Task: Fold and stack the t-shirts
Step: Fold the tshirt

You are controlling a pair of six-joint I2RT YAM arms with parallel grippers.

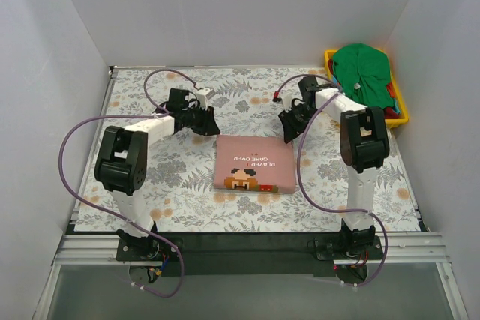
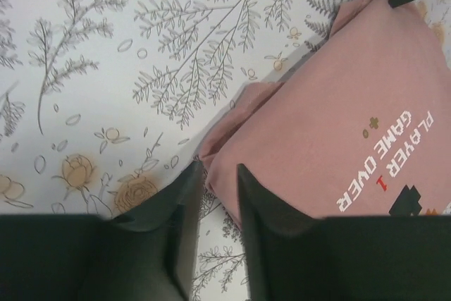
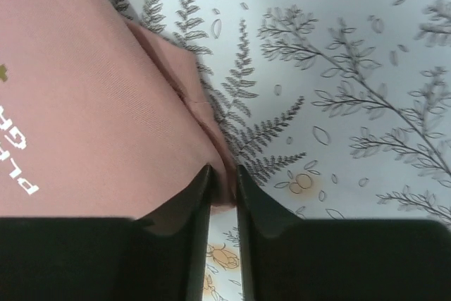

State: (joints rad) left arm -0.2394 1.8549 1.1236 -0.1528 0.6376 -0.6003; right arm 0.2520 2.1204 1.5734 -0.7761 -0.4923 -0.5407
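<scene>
Across the table you have a floral-patterned cover point(image 1: 180, 185), pale with grey ferns and small orange blooms, boxed in by plain white walls point(image 1: 247, 13) on three sides. A black strip point(image 1: 247, 241) runs along the near edge where both arms are bolted.

The pink t-shirt point(image 1: 253, 164) lies folded into a flat rectangle at the middle of the cover, print side up. Your left gripper point(image 2: 215, 170) sits at its far left corner and your right gripper point(image 3: 222, 170) at its far right corner. Each has its jaws parted by a narrow slit with the cloth's edge right at the tips. You cannot tell whether either fingertip touches the fabric.

At the far right corner, a green t-shirt point(image 1: 361, 73) is heaped over the yellow bin point(image 1: 401, 106), covering most of it. Only a sliver of red cloth point(image 1: 390, 114) shows beneath. Both wrist views lose their lower part to the dark finger bodies, and the shirt's lettering is cut off by the left edge of the right one.
</scene>
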